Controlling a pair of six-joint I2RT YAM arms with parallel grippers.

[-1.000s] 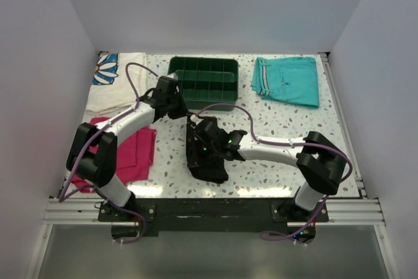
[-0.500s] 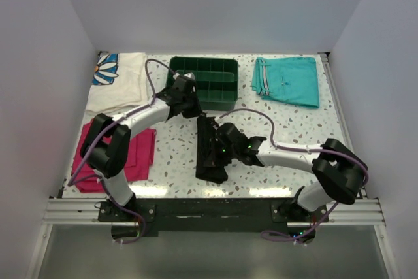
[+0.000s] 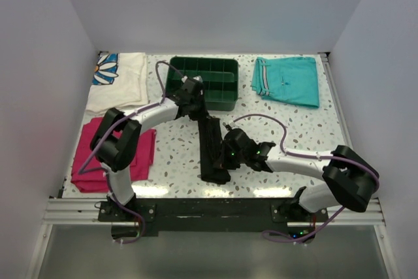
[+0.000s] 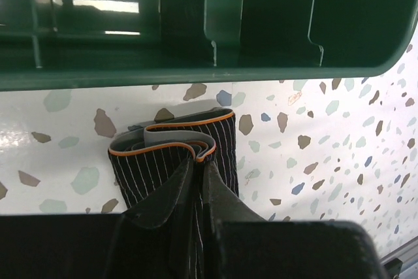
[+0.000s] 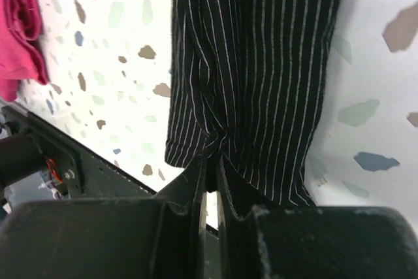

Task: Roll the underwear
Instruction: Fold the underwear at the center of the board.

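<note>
The underwear (image 3: 212, 148) is black striped fabric pulled into a long narrow strip on the table, running from the green tray toward the near edge. My left gripper (image 3: 196, 106) is shut on its far end; the left wrist view shows the orange-edged waistband (image 4: 171, 142) pinched between the fingers (image 4: 196, 164). My right gripper (image 3: 225, 160) is shut on the near end; the right wrist view shows the striped cloth (image 5: 255, 63) bunched at its fingertips (image 5: 212, 161).
A green compartment tray (image 3: 204, 82) stands just behind the left gripper. Teal shorts (image 3: 287, 80) lie back right. A magenta folded cloth (image 3: 134, 151) lies at the left, a white flowered cloth (image 3: 117, 80) back left. The table's front edge (image 3: 209, 193) is near the right gripper.
Both grippers have moved rightward while holding the underwear. The crumpled fabric is now stretched into a long strip.
</note>
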